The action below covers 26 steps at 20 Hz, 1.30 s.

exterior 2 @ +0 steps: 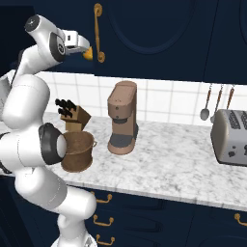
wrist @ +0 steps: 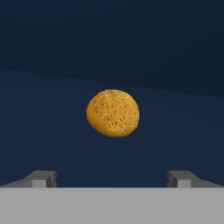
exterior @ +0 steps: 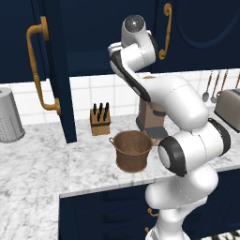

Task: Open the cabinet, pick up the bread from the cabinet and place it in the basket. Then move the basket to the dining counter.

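While the gripper (wrist: 112, 178) stands spread wide and empty at the bottom of the hand view, the bread (wrist: 113, 113) sits centre frame inside the dark cabinet (exterior: 51, 70); the basket (exterior: 131, 150) rests mid-frame on the kitchen counter. No writing is legible.

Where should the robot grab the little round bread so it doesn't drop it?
Probably around the widest middle of the bread, coming straight on from the front. It is rounded with no handle or edge, and the open gripper already faces it with a finger on either side.
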Motion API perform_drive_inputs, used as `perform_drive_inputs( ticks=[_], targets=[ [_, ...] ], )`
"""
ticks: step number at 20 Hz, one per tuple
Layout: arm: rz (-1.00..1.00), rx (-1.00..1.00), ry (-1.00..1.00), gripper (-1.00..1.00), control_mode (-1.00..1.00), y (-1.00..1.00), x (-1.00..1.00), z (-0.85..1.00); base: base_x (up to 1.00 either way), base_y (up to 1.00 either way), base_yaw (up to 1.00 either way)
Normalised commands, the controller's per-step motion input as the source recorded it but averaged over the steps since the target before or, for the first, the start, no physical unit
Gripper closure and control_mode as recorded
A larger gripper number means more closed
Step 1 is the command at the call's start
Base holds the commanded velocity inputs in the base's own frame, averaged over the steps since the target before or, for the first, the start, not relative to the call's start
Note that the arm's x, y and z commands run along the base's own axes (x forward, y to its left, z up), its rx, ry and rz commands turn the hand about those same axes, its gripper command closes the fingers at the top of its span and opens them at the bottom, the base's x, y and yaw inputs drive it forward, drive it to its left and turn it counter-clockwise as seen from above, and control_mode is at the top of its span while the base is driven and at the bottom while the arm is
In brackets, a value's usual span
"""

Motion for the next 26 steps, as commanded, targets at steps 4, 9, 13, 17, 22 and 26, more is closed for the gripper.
perform_drive_inputs(
  ticks=[4,9,13,17,22,26],
  targets=[
    [0.00,0.00,-0.03,-1.00,-1.00,-0.20,0.24,0.00,0.00,0.00,0.00],
    [0.00,0.00,0.00,-1.00,-1.00,-0.08,0.42,0.00,0.00,0.00,0.00],
    [0.00,0.00,0.00,-1.00,-1.00,-0.04,0.50,-0.08,0.00,0.00,0.00],
    [0.00,0.00,0.00,-1.00,-1.00,0.00,0.52,-0.14,0.00,0.00,0.00],
    [0.00,0.00,0.00,-1.00,-1.00,0.00,0.40,-0.07,0.00,0.00,0.00],
    [0.00,-0.03,0.00,-1.00,-1.00,-0.04,0.29,-0.07,0.00,0.00,0.00]
  ],
)
